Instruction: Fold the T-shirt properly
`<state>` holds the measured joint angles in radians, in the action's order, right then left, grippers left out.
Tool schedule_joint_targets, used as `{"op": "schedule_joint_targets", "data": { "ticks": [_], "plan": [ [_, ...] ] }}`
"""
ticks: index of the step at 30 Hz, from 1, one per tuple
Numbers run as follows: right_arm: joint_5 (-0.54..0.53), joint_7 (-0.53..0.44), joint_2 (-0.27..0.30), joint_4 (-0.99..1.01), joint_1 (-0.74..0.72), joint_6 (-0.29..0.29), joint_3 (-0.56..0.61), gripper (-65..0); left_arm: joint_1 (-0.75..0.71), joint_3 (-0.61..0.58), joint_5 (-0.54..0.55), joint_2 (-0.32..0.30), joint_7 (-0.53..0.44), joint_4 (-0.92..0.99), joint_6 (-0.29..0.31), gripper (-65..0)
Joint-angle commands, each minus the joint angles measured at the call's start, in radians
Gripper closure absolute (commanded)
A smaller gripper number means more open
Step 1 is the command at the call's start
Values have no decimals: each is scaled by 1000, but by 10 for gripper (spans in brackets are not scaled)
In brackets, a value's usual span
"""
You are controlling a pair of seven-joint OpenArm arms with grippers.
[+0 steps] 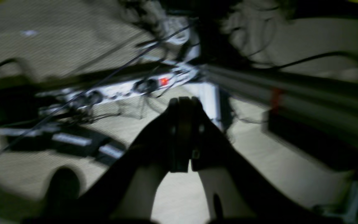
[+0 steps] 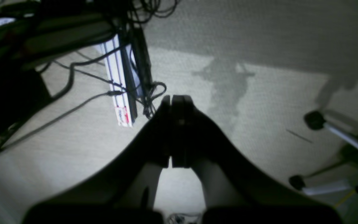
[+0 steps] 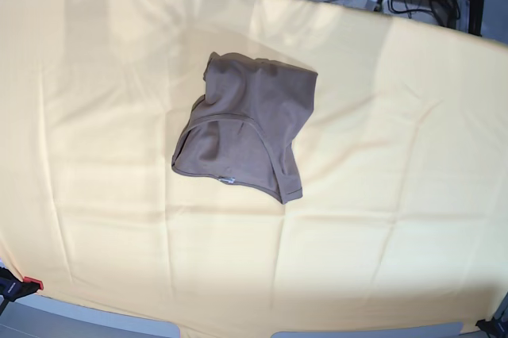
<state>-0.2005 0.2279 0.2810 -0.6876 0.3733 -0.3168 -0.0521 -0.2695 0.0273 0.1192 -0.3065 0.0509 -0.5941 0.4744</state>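
You had the T-shirt (image 3: 244, 125) lying crumpled near the middle of the bench, on the pale yellow cloth (image 3: 397, 116), with one hemmed edge curving across its front. Your left gripper (image 1: 183, 105) had its fingers pressed together, holding nothing, above the floor and a power strip (image 1: 126, 88). Your right gripper (image 2: 177, 104) was closed too, empty, over carpet.

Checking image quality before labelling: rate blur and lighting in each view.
Left wrist: smeared by motion blur, dim, the left gripper a dark silhouette. Right wrist: sharper, the right gripper backlit and black, shadows on the floor. Base: bright, even, in focus; the T-shirt and yellow cloth are crisp.
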Motion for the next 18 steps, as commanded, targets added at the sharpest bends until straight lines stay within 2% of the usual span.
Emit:
{"op": "schedule_joint_targets", "data": {
  "ticks": [1,3,6,9,13,18],
  "plan": [
    [-3,-4,-9,-4,-4,-3,1,0,-10,-17,-14,15,-26,2,-15,0],
    [1,-8,-45,-4,-10,5,1,0,-10,-59,-26,48,-28,3,-76,0],
    [83,-16,-101,-4,-19,14,1,0,-9,-110,-7,92,-28,-8,-167,0],
    [105,-15,-135,-4,-19,18,1,0,-10,-148,-3,125,-25,-31,-225,0],
    [105,-15,-163,-4,-18,19,1,0,-10,-212,-2,154,-25,-32,-275,0],
    [104,-14,-182,-4,-18,6,1,0,-16,-256,51,154,-18,-32,-293,0]
  ]
}}
